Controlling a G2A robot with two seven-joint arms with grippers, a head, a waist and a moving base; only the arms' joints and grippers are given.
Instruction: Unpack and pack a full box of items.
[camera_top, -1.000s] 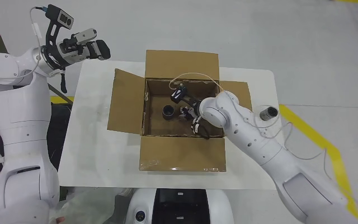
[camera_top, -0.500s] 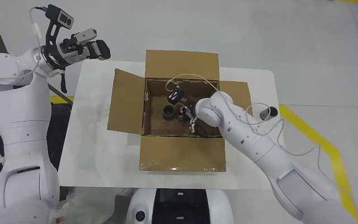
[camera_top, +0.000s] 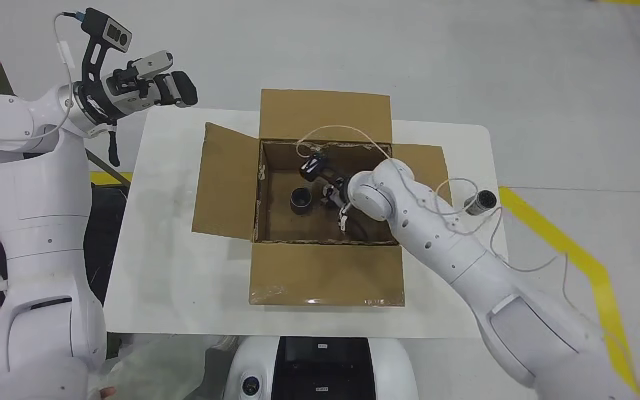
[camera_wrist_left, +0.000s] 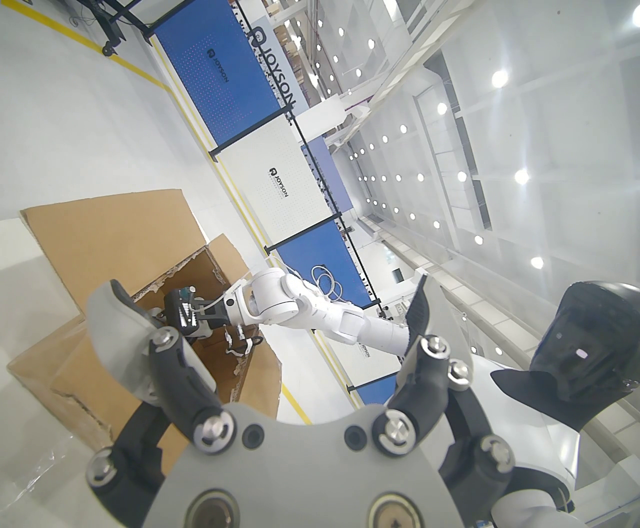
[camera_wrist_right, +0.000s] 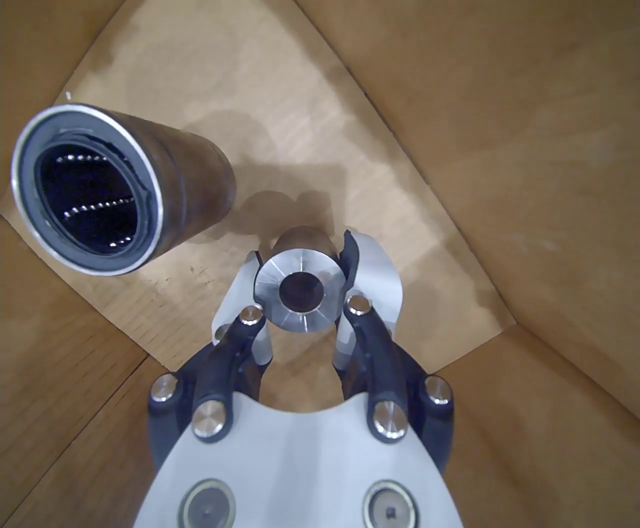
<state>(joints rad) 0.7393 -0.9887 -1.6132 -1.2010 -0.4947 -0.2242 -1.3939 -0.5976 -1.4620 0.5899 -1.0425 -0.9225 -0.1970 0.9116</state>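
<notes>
– jaws on the right gripper?
– clamped on a steel sleeve inside the cardboard box, beside a dark bearing. left gripper gapes by the white table's far corner, blue wall panels behind.

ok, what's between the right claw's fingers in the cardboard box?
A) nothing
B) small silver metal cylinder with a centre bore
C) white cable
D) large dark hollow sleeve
B: the right claw grips the small silver metal cylinder on both sides; the large dark hollow sleeve stands apart beside it.
</notes>
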